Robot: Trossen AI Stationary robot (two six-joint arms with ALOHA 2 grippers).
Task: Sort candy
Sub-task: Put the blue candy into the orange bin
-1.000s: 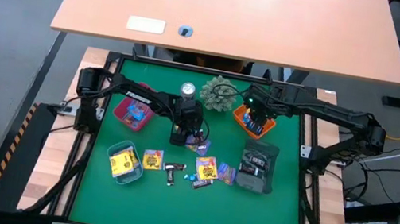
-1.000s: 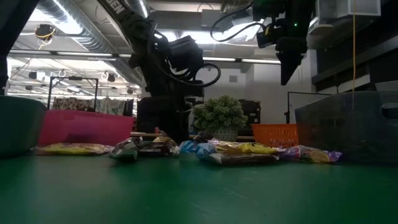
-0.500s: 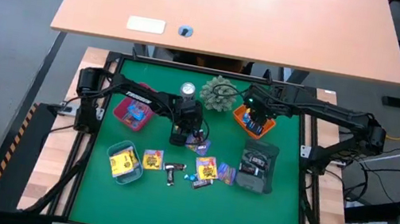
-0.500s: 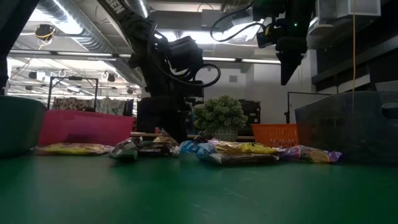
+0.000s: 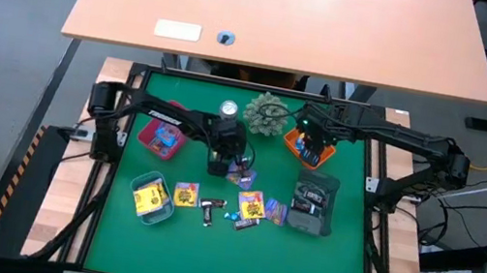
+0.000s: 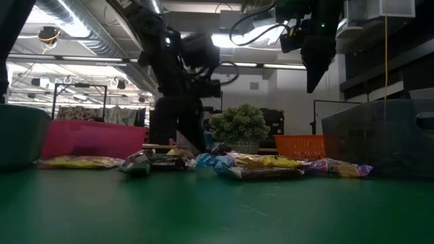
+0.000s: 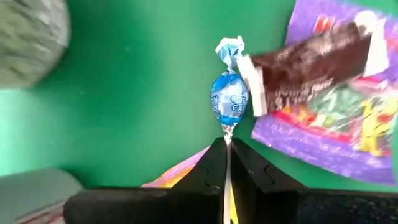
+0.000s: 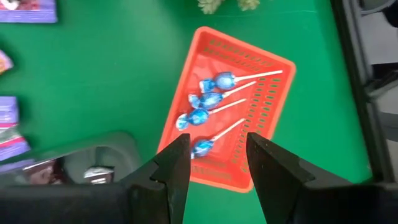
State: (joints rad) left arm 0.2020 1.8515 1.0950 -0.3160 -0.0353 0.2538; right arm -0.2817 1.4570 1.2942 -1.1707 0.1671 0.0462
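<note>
Candy lies in the middle of the green mat: yellow packets (image 5: 185, 194), a dark mini bar (image 5: 212, 211) and tiny blue pieces (image 5: 229, 215). My left gripper (image 5: 219, 165) stands beside a purple packet (image 7: 336, 124) with a brown bar (image 7: 311, 62) on it, and is shut on a blue-wrapped lollipop (image 7: 229, 102). My right gripper (image 5: 312, 150) hangs open over the orange tray (image 8: 273, 74), which holds several blue lollipops (image 8: 208, 99); nothing is between its fingers (image 8: 174, 162). My left gripper pinches the lollipop's thin stick (image 7: 227, 133) between its two fingertips, just below the blue head. The fingers come from above and lie along the stick, and the head points away from them. Whether the head is clear of the mat, I cannot tell.
A pink tray (image 5: 162, 138) sits at the left, a teal tray (image 5: 151, 195) with yellow packets at the near left, and a grey tray (image 5: 313, 204) at the right. A silver can (image 5: 228, 108) and a green spiky plant ball (image 5: 267, 113) stand at the far edge.
My left arm's wrist has gone up a little over the middle of the mat. My right arm has kept still.
</note>
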